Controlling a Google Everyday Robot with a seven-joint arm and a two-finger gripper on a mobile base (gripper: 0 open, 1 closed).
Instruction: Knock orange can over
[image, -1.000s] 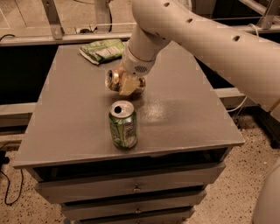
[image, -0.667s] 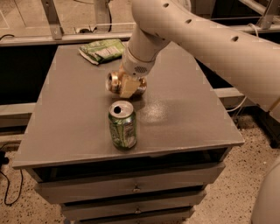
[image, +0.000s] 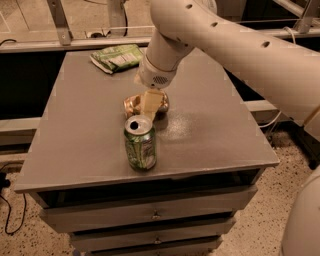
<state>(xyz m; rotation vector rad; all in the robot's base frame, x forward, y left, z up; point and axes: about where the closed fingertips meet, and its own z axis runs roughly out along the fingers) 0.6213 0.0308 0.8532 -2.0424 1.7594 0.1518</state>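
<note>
Orange can (image: 131, 105) mid-table, seemingly lying on side, long axis roughly left-right, just behind upright green can (image: 140, 144). Gripper (image: 151, 104) straight over can's middle, in contact; it is open, not clamping can. Knock-over likely done.

end effector (image: 151, 104) at orange can (image: 131, 105), green can (image: 140, 144) nearside (bare tabletop (image: 215, 125) right)
</note>
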